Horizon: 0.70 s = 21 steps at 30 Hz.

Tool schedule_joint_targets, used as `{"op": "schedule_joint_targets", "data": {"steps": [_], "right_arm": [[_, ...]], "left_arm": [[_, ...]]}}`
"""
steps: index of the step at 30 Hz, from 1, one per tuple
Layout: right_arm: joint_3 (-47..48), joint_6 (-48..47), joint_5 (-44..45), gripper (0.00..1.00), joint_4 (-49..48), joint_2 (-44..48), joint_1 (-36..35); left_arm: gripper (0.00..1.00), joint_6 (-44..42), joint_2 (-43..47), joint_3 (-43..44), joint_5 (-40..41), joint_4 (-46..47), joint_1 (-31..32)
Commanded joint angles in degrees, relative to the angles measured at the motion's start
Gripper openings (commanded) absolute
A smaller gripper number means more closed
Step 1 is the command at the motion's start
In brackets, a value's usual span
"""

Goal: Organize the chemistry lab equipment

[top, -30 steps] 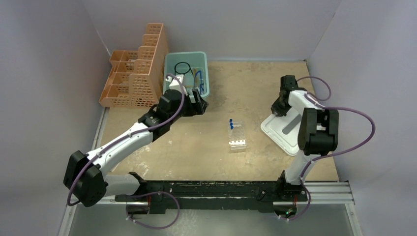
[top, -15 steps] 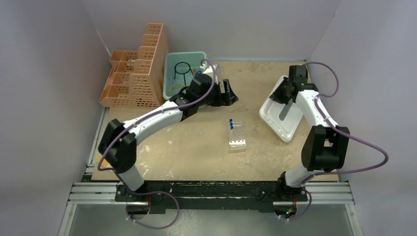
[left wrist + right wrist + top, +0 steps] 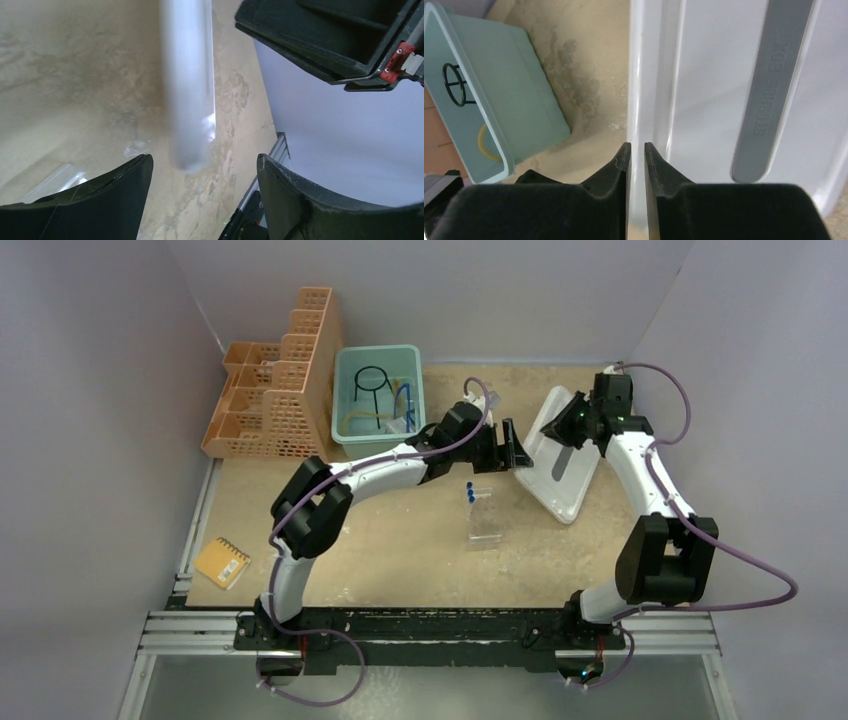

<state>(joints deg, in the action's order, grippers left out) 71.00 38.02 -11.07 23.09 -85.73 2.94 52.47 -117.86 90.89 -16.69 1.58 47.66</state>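
The right tool (image 3: 636, 155) is pressed together on the thin rim of a white lid (image 3: 704, 100), one finger on each face of the edge, and it holds the lid at a slant above the counter (image 3: 400, 530) at the far right. A gray handle (image 3: 769, 90) runs along the middle of the lid. The left tool (image 3: 202, 161) is spread wide and grips nothing. It sits just beside the lid's left edge, and in the left wrist view that edge shows as a blurred white bar between the two fingers, touching neither. Near the middle of the counter, on the near side of both tools, stands a clear tube rack (image 3: 484, 525) with blue-capped tubes (image 3: 469, 496) at its far end. Farther left, at the back, a teal bin (image 3: 340, 390) holds a black wire ring (image 3: 372, 380) and an amber hose (image 3: 360, 420); some blue pieces beside them are too small to make out. An orange basket rack (image 3: 270, 390) stands against the bin's left side. A small orange notepad (image 3: 222, 562) lies well apart at the near left.
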Motion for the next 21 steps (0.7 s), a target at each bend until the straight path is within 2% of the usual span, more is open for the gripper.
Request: {"op": "schedule_joint_targets", "data": {"steps": [1,6,8,11,12,14,17,21], "right_arm": [[-1.01,1.22,-3.72,0.0,-2.95,2.24,-0.17],[-1.85,1.09,-4.65,0.0,-3.13,2.53,-0.16],[-2.13,0.91,-3.99,0.0,-3.06,2.38,-0.15],[-2.64,-0.78,-0.61,0.0,-2.93,1.33,-0.21],[-2.73,-1.44,0.83,0.02,-2.95,0.42,-0.18],[-1.14,-3.9,5.23,0.11,-2.11,-3.1,-0.21],[2.51,-7.34,6.89,0.22,0.6,-9.39,-0.94],[6.64,-8.02,9.15,0.28,1.31,-16.63,-3.19]], "left_arm": [[0.74,5.19,-0.11,2.16,-3.97,10.34,1.12],[0.67,5.31,-1.8,3.69,-2.19,8.66,1.97],[0.62,3.18,-3.19,6.57,-0.35,2.79,2.23],[0.61,-0.96,-2.7,7.93,6.36,-4.71,2.31],[0.61,-2.19,-2.08,7.82,9.27,-6.71,2.28],[0.61,-4.12,-1.16,7.92,13.31,-10.14,2.18],[0.61,-5.69,0.15,7.82,16.43,-12.37,2.17],[0.61,-7.11,0.49,8.6,18.08,-14.32,1.82]]}}
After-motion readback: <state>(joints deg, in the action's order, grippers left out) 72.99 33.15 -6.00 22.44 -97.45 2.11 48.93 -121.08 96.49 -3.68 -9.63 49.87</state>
